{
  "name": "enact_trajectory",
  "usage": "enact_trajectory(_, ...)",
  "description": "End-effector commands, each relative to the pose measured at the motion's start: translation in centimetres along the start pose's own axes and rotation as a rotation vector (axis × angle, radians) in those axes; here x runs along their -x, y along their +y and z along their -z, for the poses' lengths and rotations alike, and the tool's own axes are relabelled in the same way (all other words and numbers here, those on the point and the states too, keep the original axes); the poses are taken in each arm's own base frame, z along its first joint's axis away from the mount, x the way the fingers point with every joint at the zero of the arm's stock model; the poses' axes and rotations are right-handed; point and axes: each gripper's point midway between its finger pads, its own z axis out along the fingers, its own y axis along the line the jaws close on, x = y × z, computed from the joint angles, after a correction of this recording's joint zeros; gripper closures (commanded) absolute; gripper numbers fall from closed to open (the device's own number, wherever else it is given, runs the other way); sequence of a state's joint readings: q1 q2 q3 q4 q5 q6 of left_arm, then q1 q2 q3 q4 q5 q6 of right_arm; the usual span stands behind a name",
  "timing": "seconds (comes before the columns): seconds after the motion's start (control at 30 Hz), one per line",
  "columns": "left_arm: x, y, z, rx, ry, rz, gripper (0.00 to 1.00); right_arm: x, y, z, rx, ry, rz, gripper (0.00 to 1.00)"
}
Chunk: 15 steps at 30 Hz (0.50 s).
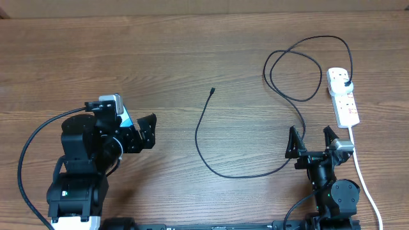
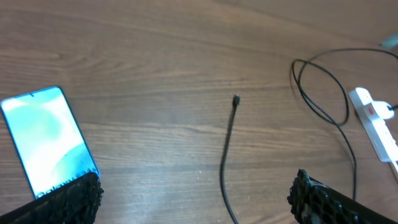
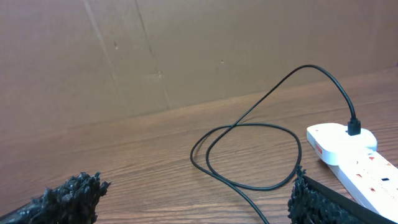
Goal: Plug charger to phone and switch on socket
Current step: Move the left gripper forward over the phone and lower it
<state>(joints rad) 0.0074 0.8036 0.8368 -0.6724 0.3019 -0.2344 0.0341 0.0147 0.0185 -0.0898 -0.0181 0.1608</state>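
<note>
The phone (image 2: pixel 45 141) lies screen up, lit blue, beside my left gripper's left finger; in the overhead view only a blue sliver of the phone (image 1: pixel 126 117) shows under the left arm. The charger (image 1: pixel 199 137) is a thin black cable across the table; its connector tip (image 2: pixel 236 99) lies free ahead of the left gripper (image 2: pixel 196 196), which is open and empty. The charger's black plug (image 3: pixel 354 127) sits in the white socket (image 1: pixel 344 97) at the far right. My right gripper (image 3: pixel 193 200) is open, just short of the cable loops (image 3: pixel 249 155), with the socket (image 3: pixel 351 149) to its right.
The socket's white cord (image 1: pixel 365 179) runs down the table's right side past the right arm. A brown cardboard wall (image 3: pixel 155 50) stands behind the table. The black cable lies on the wooden tabletop (image 1: pixel 192 51) between the two arms.
</note>
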Motion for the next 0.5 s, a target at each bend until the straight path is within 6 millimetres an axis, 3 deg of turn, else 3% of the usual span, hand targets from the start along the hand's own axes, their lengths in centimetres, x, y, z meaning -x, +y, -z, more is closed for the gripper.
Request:
enact_trajectory(0.0,-0.1,-1.1,0.1,-0.059,0.028,0.031,0.0,-0.1,-0.1,0.0,-0.004,-0.007,0.001,0.0)
enact_trajectory(0.23,-1.6,-0.9,-0.8,-0.067,0.114,0.084,0.0,-0.1,-0.1,0.0,-0.004,-0.007,0.001,0.0)
enact_trajectory(0.47,-1.9,2.6,-2.5,0.118,0.132,0.204,0.0,-0.1,-0.1,0.0,-0.004,-0.008,0.001,0.0)
